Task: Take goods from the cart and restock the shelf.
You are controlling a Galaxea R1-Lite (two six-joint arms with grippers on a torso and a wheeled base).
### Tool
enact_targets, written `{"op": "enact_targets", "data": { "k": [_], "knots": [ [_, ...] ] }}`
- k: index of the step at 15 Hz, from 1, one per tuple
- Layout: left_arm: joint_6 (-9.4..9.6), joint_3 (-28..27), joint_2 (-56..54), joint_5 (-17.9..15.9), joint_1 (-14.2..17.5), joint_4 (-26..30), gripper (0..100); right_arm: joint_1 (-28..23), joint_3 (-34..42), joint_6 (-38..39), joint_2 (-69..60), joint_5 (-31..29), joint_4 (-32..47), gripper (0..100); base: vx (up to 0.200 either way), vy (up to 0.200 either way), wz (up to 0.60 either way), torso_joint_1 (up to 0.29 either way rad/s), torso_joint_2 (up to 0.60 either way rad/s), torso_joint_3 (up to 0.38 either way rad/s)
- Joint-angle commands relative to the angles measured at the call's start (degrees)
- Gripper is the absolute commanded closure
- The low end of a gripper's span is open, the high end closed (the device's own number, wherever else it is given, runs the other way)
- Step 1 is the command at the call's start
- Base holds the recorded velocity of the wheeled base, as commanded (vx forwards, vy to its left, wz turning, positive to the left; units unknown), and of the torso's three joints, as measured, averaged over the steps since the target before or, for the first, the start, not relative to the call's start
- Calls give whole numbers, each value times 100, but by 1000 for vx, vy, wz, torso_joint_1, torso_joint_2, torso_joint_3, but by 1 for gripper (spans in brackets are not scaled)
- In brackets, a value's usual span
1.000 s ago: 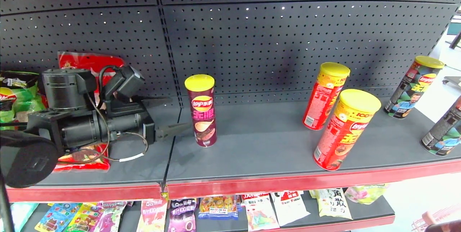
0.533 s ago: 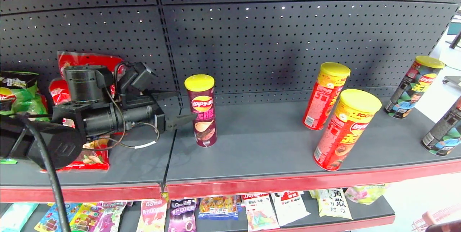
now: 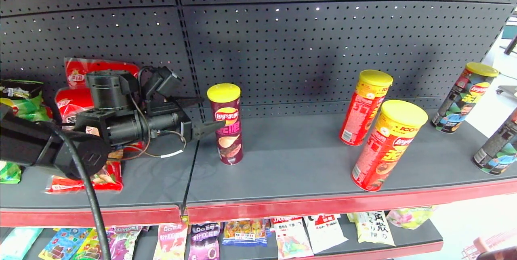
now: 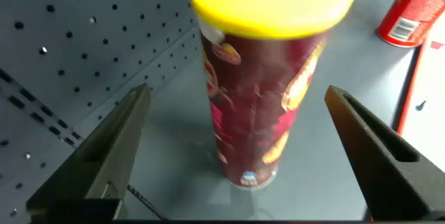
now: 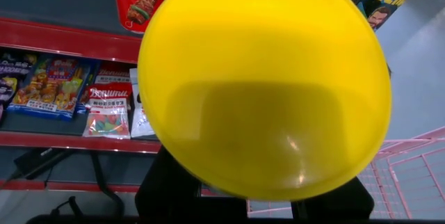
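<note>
The left gripper (image 3: 213,111) is spread wide around the upright maroon chip can (image 3: 227,124) at the shelf's (image 3: 291,159) left-centre. Snack bags (image 3: 87,72) lie behind the arm. Bare shelf stretches right to two red chip cans (image 3: 387,147).

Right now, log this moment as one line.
left gripper: open, straddling upright maroon can on shelf, no contact | right gripper: shut on yellow-lidded can, held off the shelf

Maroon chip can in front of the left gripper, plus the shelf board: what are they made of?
Maroon can: likely a glossy printed cardboard tube, judging by its sheen; yellow lid looks like smooth plastic. Shelf board: probably matte grey painted metal, with a panel seam.
</note>
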Motion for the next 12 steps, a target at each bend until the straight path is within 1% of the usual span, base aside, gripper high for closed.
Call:
{"op": "enact_targets", "data": {
  "k": [1,3,6,9,12],
  "knots": [
    [1,-143,125,6,-4,-4,0,-5,0,-3,12,-4,8,100,0,0,0,0,0,0],
    [-7,-284,204,6,-13,4,0,4,0,-3,21,-4,8,100,0,0,0,0,0,0],
    [-78,-477,345,6,-83,-4,0,-5,0,-3,30,-4,-1,100,0,0,0,0,0,0],
    [-78,-538,398,15,-180,4,0,4,-9,-3,100,14,-28,100,0,0,0,0,0,0],
    [-78,-547,433,15,-180,4,0,4,-9,6,126,14,-28,100,0,0,0,0,0,0]
  ]
}}
